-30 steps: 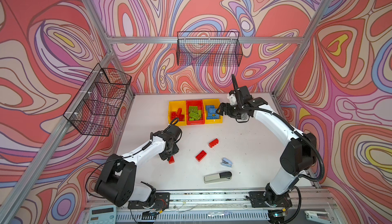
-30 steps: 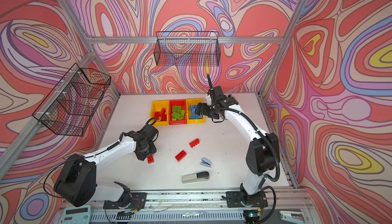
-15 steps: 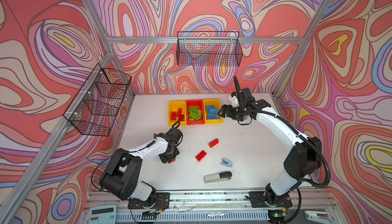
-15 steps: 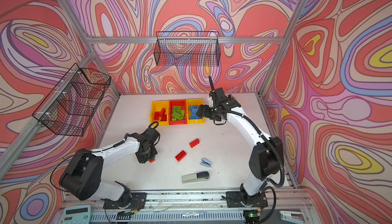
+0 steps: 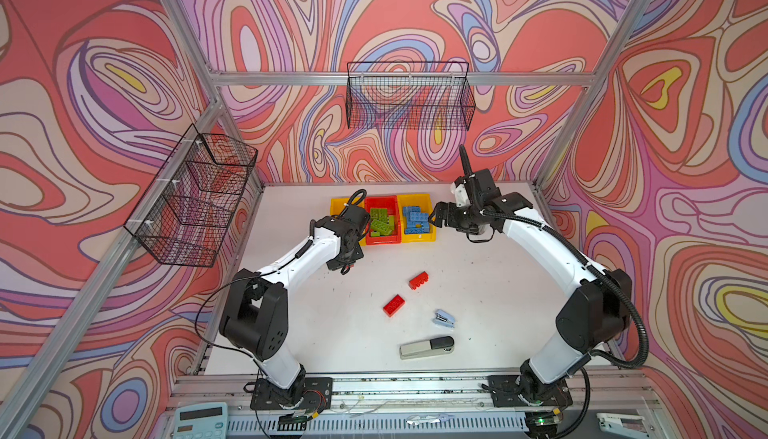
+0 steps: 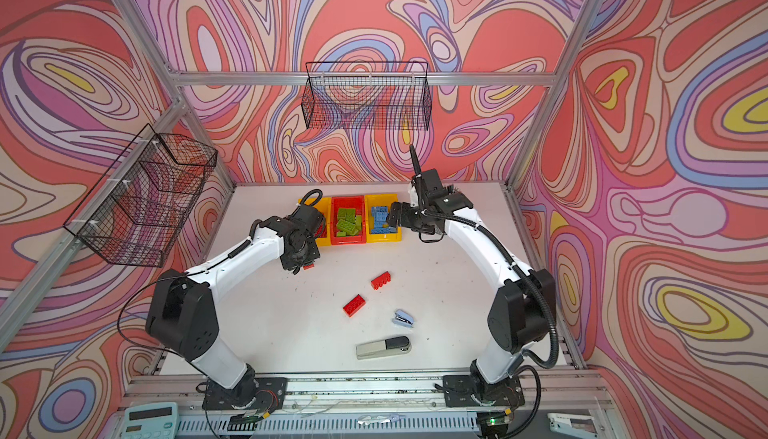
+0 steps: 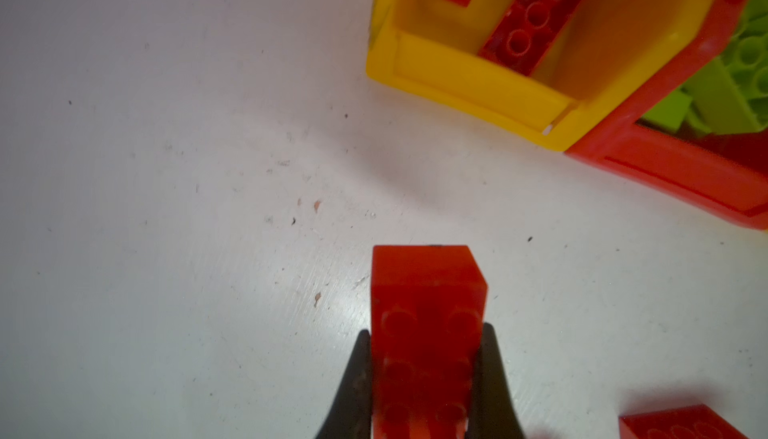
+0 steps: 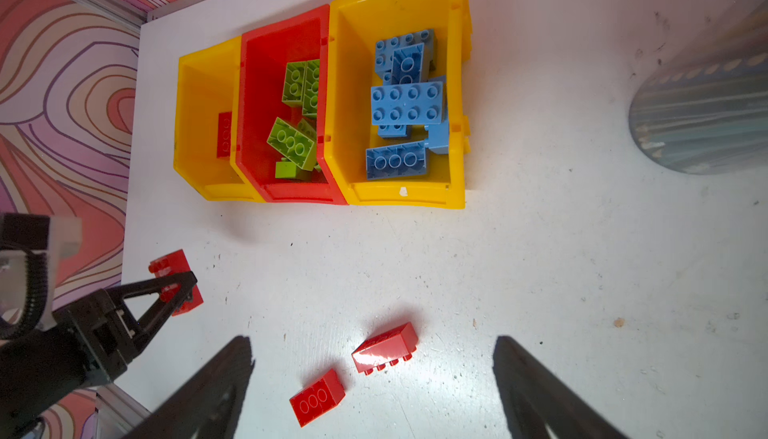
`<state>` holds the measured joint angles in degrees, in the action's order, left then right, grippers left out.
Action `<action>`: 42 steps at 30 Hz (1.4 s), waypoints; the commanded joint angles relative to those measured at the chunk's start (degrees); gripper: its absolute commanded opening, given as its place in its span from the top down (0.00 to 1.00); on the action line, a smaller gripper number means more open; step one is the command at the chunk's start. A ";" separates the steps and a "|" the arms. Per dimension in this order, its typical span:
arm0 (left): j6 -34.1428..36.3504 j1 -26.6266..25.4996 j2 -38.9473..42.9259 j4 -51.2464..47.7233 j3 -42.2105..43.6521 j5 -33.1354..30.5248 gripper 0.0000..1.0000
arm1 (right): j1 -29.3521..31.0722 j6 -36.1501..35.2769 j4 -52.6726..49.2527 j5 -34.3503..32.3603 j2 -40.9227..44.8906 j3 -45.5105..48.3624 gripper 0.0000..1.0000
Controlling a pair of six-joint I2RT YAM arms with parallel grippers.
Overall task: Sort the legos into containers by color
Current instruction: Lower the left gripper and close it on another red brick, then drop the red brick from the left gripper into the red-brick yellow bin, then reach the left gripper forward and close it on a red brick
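My left gripper [image 7: 426,331] is shut on a red lego [image 7: 428,283], held just above the table a little in front of the left yellow container [image 7: 465,79], which holds red legos [image 7: 536,17]. In both top views that gripper [image 5: 347,265] [image 6: 301,265] hangs near the bins' front left corner. The red middle container [image 5: 382,239] holds green legos; the right yellow container [image 5: 420,236] holds blue ones. Two red legos [image 5: 418,280] [image 5: 394,305] lie loose mid-table. My right gripper [image 5: 436,216] is open and empty beside the blue bin.
A small light-blue stapler [image 5: 444,318] and a longer grey-and-black stapler [image 5: 427,346] lie toward the front. Black wire baskets [image 5: 409,96] [image 5: 195,196] hang on the back and left walls. A silvery round object [image 8: 702,125] stands right of the bins in the right wrist view.
My left gripper has shut on a red lego near the front left, lifted it and carried it toward the left yellow container. The right arm has shifted only slightly.
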<state>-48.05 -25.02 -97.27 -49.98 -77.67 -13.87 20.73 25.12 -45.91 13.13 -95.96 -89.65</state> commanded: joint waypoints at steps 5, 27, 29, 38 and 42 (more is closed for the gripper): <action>8.54 5.38 -12.66 -2.79 -17.53 -1.77 0.90 | 0.25 0.26 -0.50 -3.21 -1.40 -3.28 0.04; 12.04 11.00 -31.22 -5.75 -43.44 9.17 0.18 | -0.38 1.56 -3.83 -8.64 -5.29 -7.33 0.04; 11.18 10.79 -27.66 -3.56 -38.71 9.94 0.17 | -0.34 1.98 -3.42 -8.64 -3.52 -5.83 0.04; 11.33 7.34 -10.30 4.18 -15.03 13.75 0.17 | -0.32 4.32 -3.24 -8.53 1.93 0.52 0.04; 11.05 2.14 -3.16 5.23 -4.97 16.04 0.17 | -0.17 6.34 -3.33 -9.24 6.32 5.99 0.04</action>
<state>-36.67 -19.64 -103.72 -45.98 -87.26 -0.38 20.67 29.19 -48.42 5.23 -93.08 -86.19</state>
